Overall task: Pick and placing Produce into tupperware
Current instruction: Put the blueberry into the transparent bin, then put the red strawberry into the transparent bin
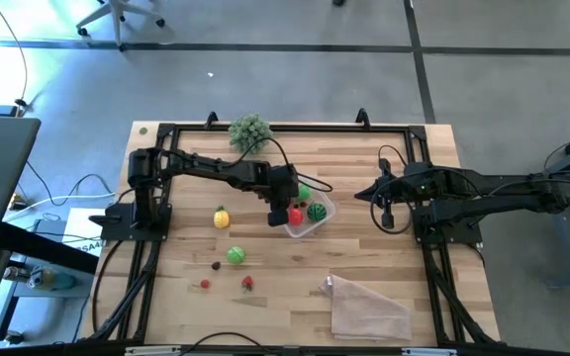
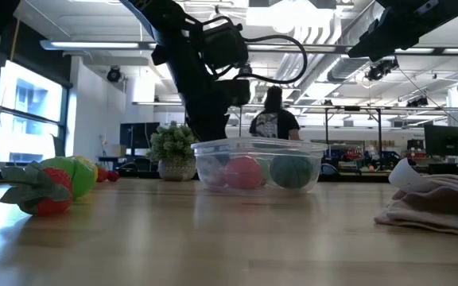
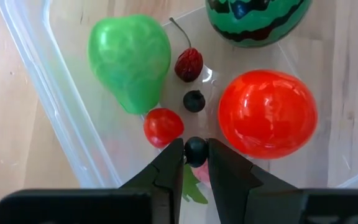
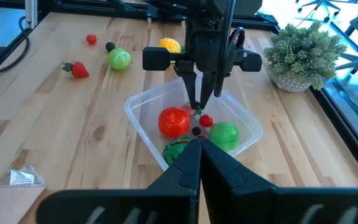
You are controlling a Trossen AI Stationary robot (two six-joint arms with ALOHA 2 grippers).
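The clear tupperware [image 1: 317, 223] stands mid-table. Inside lie a green pear [image 3: 129, 59], a striped melon ball [image 3: 257, 17], a big red tomato [image 3: 267, 113], a small red tomato [image 3: 163, 126], a dark red cherry [image 3: 189, 64] and a dark berry [image 3: 194, 101]. My left gripper [image 4: 197, 107] hangs over the tub, shut on another tiny dark berry [image 3: 196, 149]. My right gripper [image 4: 199, 148] waits shut at the table's right, raised and facing the tub. More produce lies on the wood to the left: a yellow fruit [image 1: 222, 218], a green ball [image 1: 236, 254] and a strawberry [image 1: 247, 284]. My left gripper pinches the tiny dark berry [image 3: 196, 144] between the very ends of its two fingers [image 3: 171, 163]. The fingers come steeply from above, slanting down into the tub. The berry is lifted clear, just above the produce in the tupperware.
A potted grey-green plant [image 1: 250, 131] stands at the far edge. A folded pinkish-beige cloth lies near the front right. A small dark berry [image 1: 216, 265] and a small red one [image 1: 205, 284] lie on the wood at the left. A person stands in the room behind [image 2: 274, 119].
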